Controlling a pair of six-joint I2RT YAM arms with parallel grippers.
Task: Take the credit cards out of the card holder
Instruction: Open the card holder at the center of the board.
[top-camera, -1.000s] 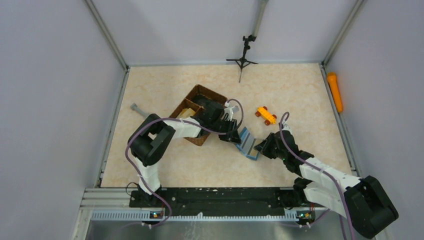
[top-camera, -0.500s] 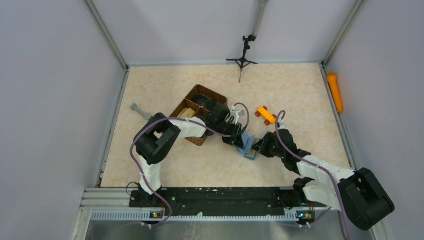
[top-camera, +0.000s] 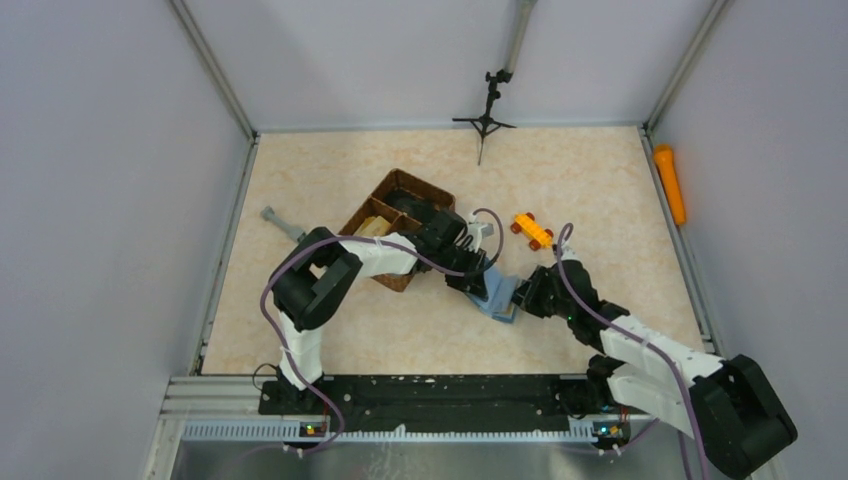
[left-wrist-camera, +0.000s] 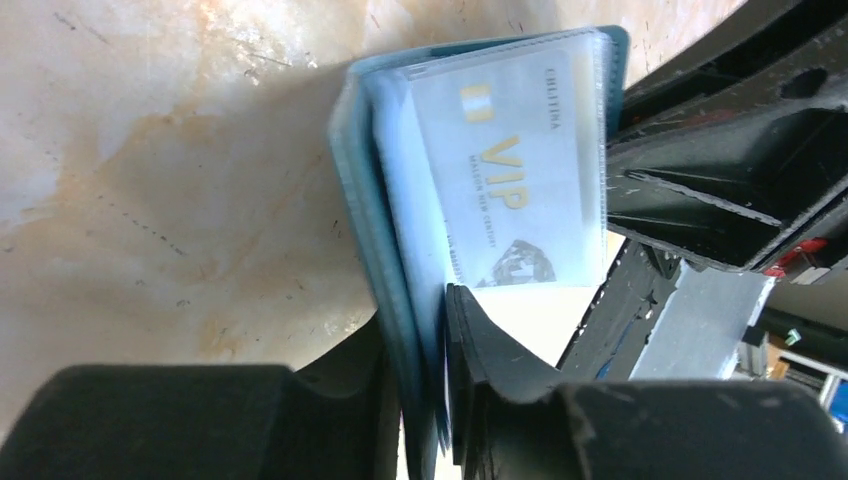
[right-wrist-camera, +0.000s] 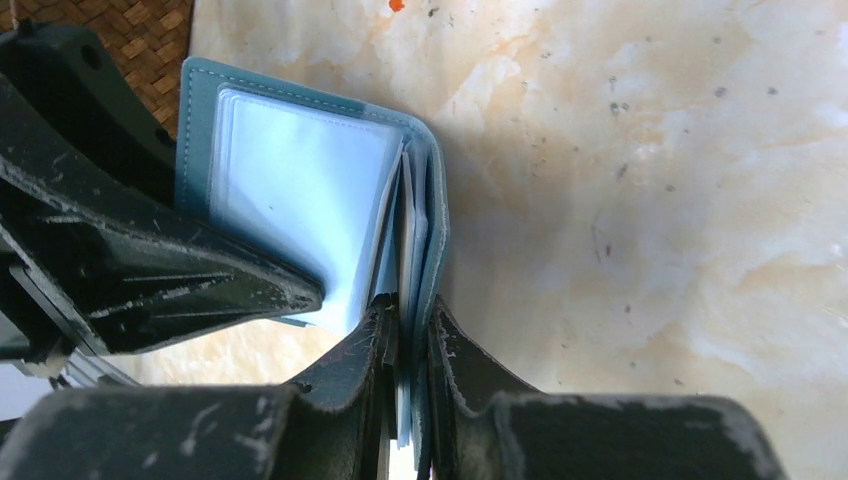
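The teal-blue card holder (top-camera: 499, 295) is held open between both grippers, just above the table's middle. My left gripper (left-wrist-camera: 430, 350) is shut on one cover with its sleeves. A pale card marked VIP (left-wrist-camera: 510, 175) shows in a clear sleeve there. My right gripper (right-wrist-camera: 410, 330) is shut on the other cover and some sleeves of the card holder (right-wrist-camera: 300, 190). In the top view the left gripper (top-camera: 478, 283) and right gripper (top-camera: 522, 297) meet at the holder.
A brown woven divided basket (top-camera: 393, 240) stands left of the holder, under the left arm. An orange toy car (top-camera: 531, 230) lies behind the right gripper. A grey tool (top-camera: 278, 220) lies far left, an orange cylinder (top-camera: 670, 183) beyond the right rail, a black tripod (top-camera: 486, 115) at the back.
The left gripper has moved down a little, and the card holder has closed up slightly. The right gripper shifted slightly.
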